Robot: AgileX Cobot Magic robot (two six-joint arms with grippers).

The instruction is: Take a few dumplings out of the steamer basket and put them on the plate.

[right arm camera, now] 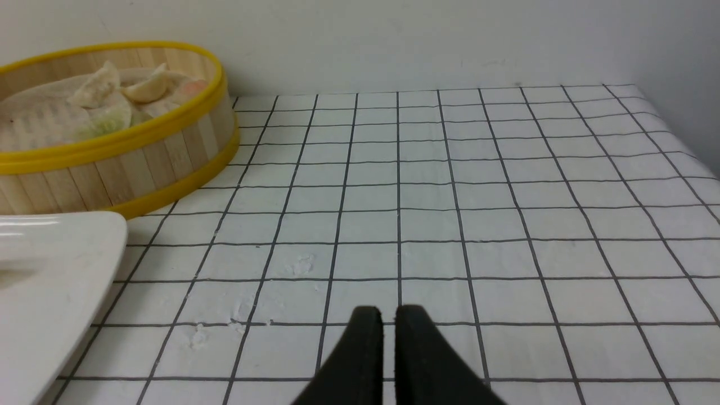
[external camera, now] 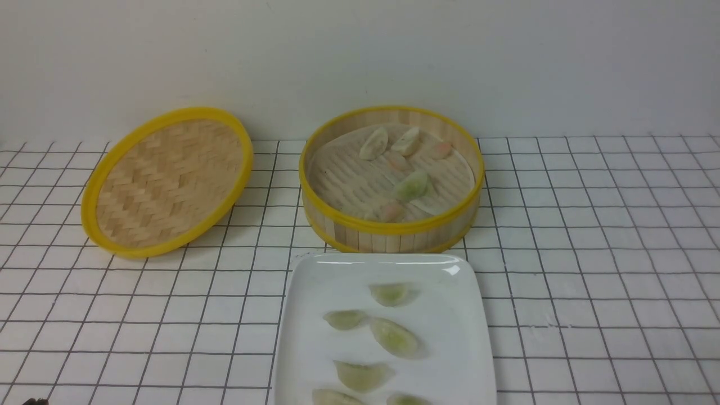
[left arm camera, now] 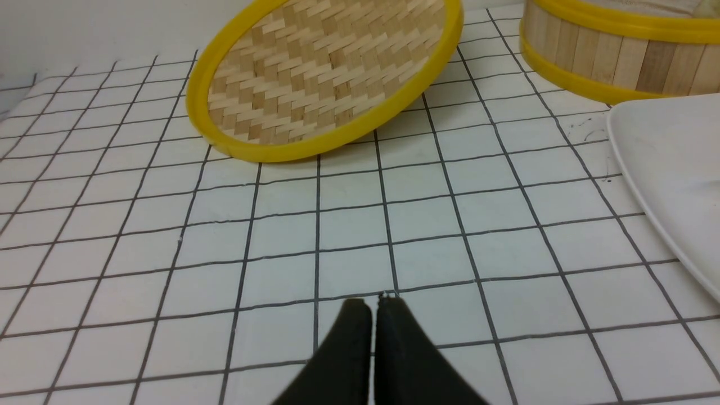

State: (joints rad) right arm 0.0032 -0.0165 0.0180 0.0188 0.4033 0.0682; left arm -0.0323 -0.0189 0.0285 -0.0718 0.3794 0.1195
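The steamer basket (external camera: 388, 239) stands at the back centre. One green dumpling (external camera: 412, 185) lies in it, among pink-filled and cream-white ones. The white plate (external camera: 450, 315) sits just in front of the basket and holds several green dumplings (external camera: 395, 336). Neither gripper shows in the front view. My left gripper (left arm camera: 371, 301) is shut and empty, low over bare tiles, left of the plate (left arm camera: 675, 169) and basket (left arm camera: 607, 56). My right gripper (right arm camera: 388, 309) is shut and empty over tiles right of the plate (right arm camera: 50, 270) and basket (right arm camera: 112, 169); the green dumpling (right arm camera: 107, 121) shows inside.
The shallow woven lid (external camera: 169, 180) leans tilted at the back left, and also shows in the left wrist view (left arm camera: 326, 73). A white wall runs behind the table. The gridded cloth's right edge (right arm camera: 692, 152) shows in the right wrist view.
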